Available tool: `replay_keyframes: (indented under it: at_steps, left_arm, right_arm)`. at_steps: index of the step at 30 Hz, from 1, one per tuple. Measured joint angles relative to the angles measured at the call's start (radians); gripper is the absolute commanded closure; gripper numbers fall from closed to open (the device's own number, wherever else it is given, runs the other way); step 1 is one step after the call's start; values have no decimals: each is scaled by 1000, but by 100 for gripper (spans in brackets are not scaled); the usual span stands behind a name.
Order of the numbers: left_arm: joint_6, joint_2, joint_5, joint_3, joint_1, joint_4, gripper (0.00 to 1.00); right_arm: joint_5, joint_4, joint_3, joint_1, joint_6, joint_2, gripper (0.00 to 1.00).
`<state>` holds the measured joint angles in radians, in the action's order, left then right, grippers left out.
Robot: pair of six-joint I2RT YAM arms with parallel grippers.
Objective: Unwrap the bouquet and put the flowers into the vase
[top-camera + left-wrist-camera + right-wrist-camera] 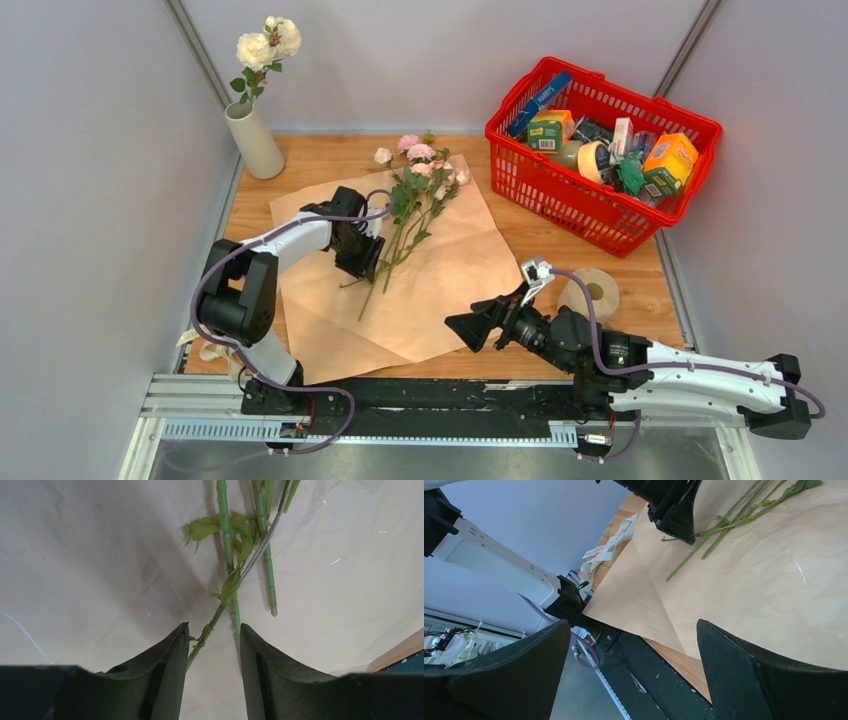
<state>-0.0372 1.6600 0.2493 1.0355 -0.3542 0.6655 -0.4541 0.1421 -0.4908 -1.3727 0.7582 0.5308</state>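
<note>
Flower stems (222,510) thin, knobbly, paper (100,555) creased, seemingly matte

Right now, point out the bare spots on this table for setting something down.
Bare wood: the back strip between vase and flowers, and the gap between paper and basket. The paper's near half is bare too. Crowded around the flowers and by the tape roll.

My bench: wooden tabletop (330,155) boxed by plain pale grey walls (430,60) on three sides. Metal posts (200,55) in back corners. Aluminium rail (190,385) along near edge.
</note>
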Motion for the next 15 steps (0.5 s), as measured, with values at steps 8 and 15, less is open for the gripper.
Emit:
replay_keyframes:
  at_steps: [8,15]
  left_arm:
    - [0,53,30,0,0,13,67]
    - [12,34,56,-9,0,21,100]
  right_arm:
    - [0,-2,0,0,0,-3,0]
    - [0,-3,0,0,0,-4,0]
